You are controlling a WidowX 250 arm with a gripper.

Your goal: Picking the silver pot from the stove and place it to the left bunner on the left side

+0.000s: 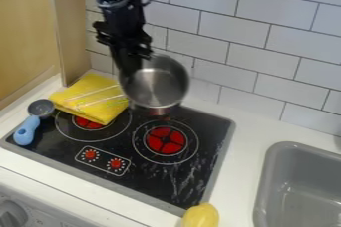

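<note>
Yellow rounded object (201, 216) lies at the front right corner of the black flat stove (152, 180) with 2 red burners (166, 140). Above the stove's back part is the silver metal pot (157, 85), tilted, and the black gripper (129, 65) is grasping it. Folded yellow cloth (93, 97) covers partly the left burner (88, 123). Beside it lies 1 grey scoop (41, 108) with blue handle (27, 131).

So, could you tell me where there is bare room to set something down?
Bare: the counter between stove and sink, behind the lemon. Crowded: the stove's left, with cloth and scoop, and its back, near the silver pot.
</note>
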